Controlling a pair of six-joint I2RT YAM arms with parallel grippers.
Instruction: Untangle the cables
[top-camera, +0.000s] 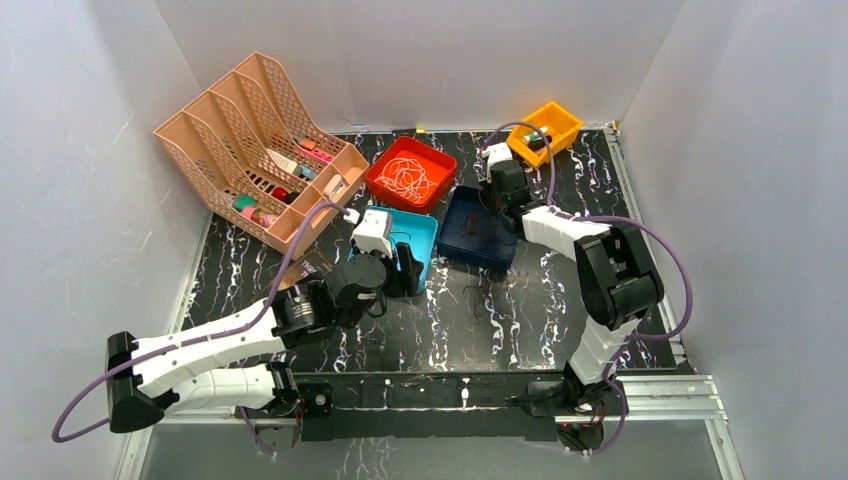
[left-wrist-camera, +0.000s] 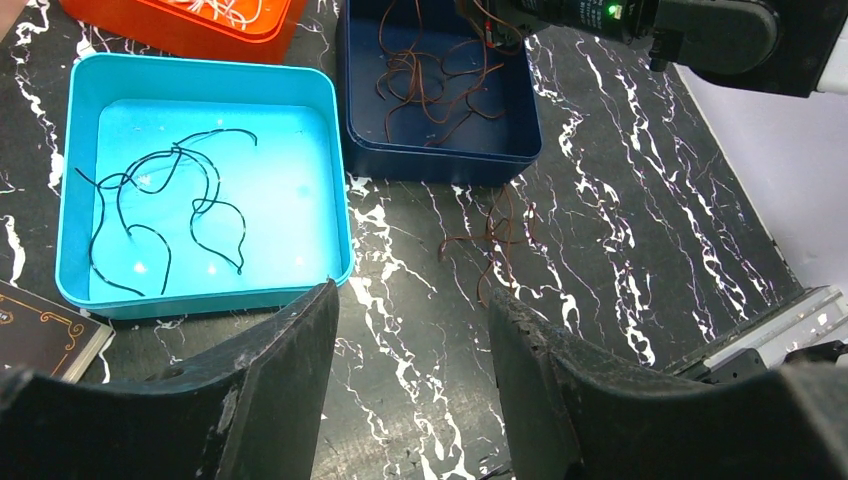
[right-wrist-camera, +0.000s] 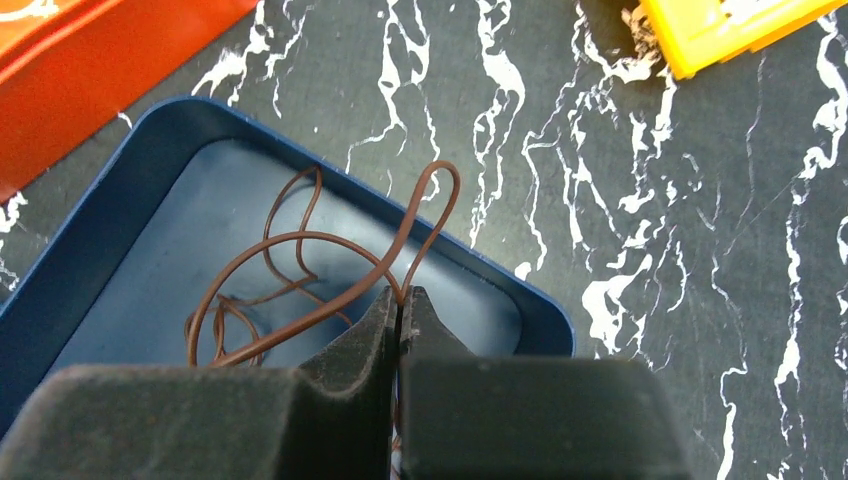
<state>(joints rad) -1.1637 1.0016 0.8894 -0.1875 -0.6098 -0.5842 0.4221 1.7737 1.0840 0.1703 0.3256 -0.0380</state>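
Brown cable (right-wrist-camera: 320, 303) in rt tool (right-wrist-camera: 400, 296)

- Bare table (top-camera: 545, 312) lies open along the near side and right of the navy tray (left-wrist-camera: 440, 165). Only a loose brown strand (left-wrist-camera: 490, 240) lies there, just ahead of the left tool (left-wrist-camera: 410, 297), its jaws parted and empty.
- The teal tray (left-wrist-camera: 340, 180) sits just beside the navy one, a narrow gap between.
- The right tool (right-wrist-camera: 400, 297), pinched on the reddish-brown cable (right-wrist-camera: 441, 165), blocks the space over the navy tray.
- Red tray (top-camera: 442, 172), yellow bin (top-camera: 565, 115) and peach rack (top-camera: 215, 140) crowd the far side.
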